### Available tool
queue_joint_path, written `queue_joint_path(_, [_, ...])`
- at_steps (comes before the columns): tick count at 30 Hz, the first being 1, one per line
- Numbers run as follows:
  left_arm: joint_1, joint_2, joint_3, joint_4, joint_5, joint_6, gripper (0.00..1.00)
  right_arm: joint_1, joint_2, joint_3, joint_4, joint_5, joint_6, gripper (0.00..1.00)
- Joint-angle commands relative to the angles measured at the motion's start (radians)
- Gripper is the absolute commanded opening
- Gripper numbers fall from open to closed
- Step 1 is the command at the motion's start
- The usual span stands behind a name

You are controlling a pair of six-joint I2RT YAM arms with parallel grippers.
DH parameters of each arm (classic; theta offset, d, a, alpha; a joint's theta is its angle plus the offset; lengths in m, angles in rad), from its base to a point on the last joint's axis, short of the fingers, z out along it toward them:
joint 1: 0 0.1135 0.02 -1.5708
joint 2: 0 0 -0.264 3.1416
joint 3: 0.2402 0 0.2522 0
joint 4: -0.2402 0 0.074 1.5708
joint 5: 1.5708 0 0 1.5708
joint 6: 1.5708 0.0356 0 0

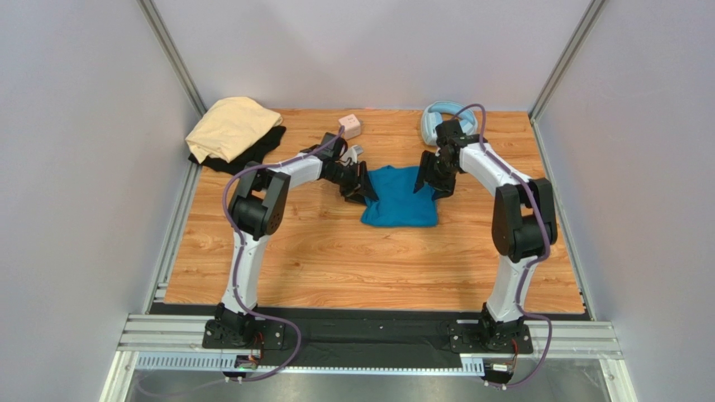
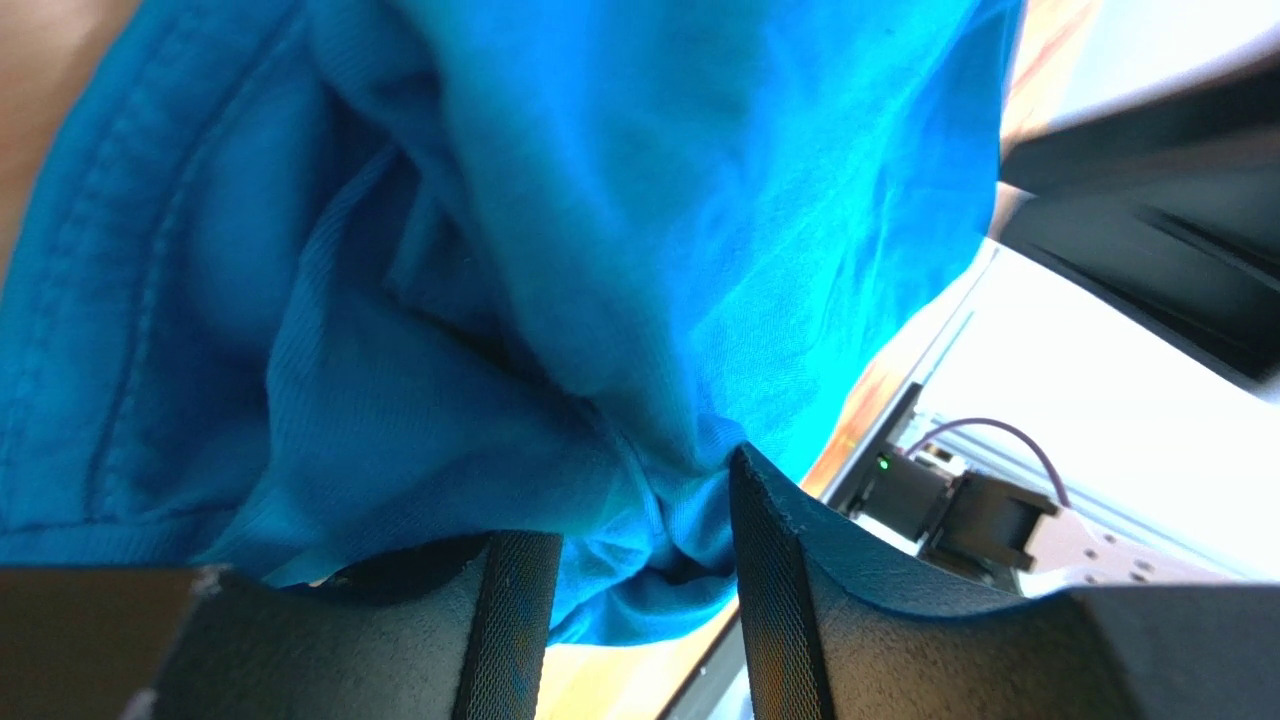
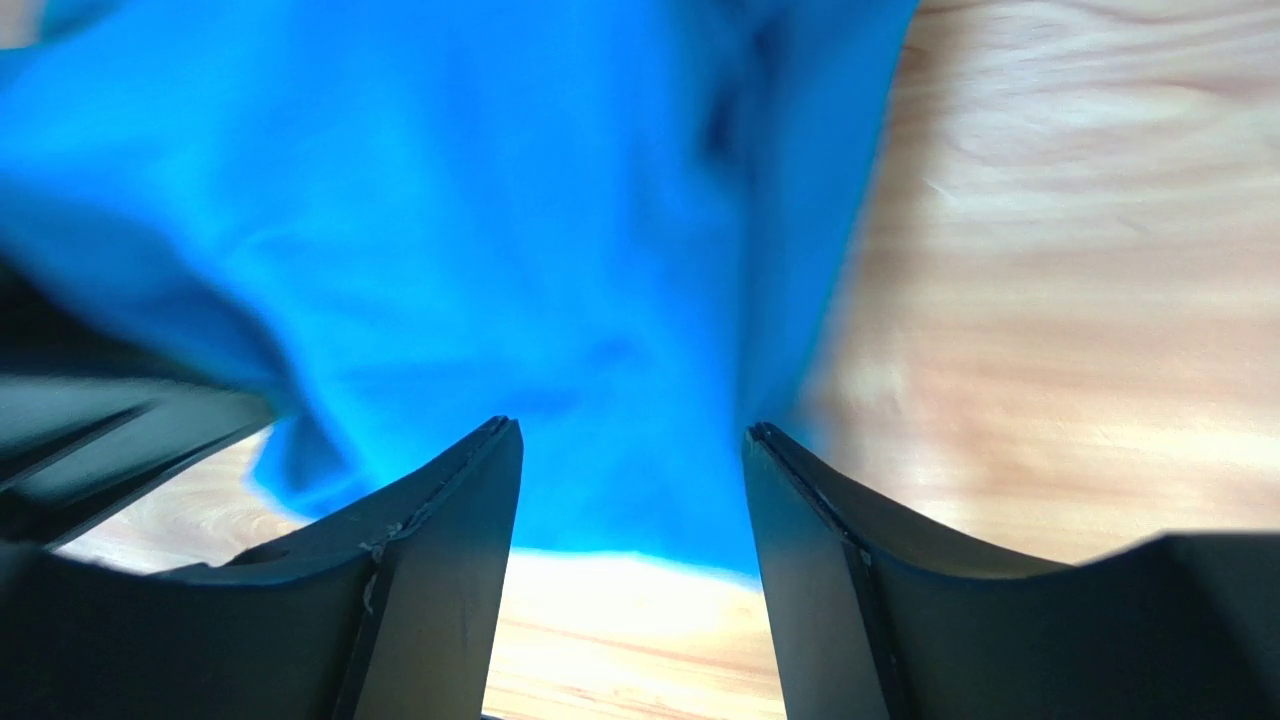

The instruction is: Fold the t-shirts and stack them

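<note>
The teal-blue t-shirt (image 1: 401,199) lies partly folded in the middle of the wooden table (image 1: 319,251). My left gripper (image 1: 362,189) is at its upper left corner. In the left wrist view its jaws stand apart (image 2: 628,578), with a bunched fold of the teal shirt (image 2: 601,270) lying between the fingers. My right gripper (image 1: 433,179) is at the shirt's upper right corner. It is open and empty (image 3: 631,495), with the teal cloth (image 3: 496,225) just beyond its fingertips. The pale tan t-shirt (image 1: 231,126) lies on the black t-shirt (image 1: 252,153) at the back left.
A small pink cube (image 1: 350,126) sits behind the left gripper. Light-blue headphones (image 1: 443,115) lie at the back right behind the right arm. Grey walls enclose the table on three sides.
</note>
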Motion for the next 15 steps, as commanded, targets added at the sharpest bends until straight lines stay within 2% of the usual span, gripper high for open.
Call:
queue_joint_path(1, [-0.062,0.048,0.092,-0.062,-0.05,0.015,0.51,0.006,-0.173,0.031,-0.049,0.133,-0.01,0.62])
queue_joint_path(8, [-0.134,0.116,0.221,-0.11,-0.061,0.001,0.51,0.006,-0.325,0.042,-0.082,0.256,0.01,0.62])
queue_joint_path(12, [-0.166,0.16,0.298,-0.11,-0.064,-0.041,0.51,0.006,-0.385,0.045,-0.089,0.273,0.018,0.62])
queue_joint_path(15, [-0.192,0.211,0.412,-0.114,-0.078,-0.068,0.51,0.005,-0.419,0.032,-0.111,0.276,0.023,0.62])
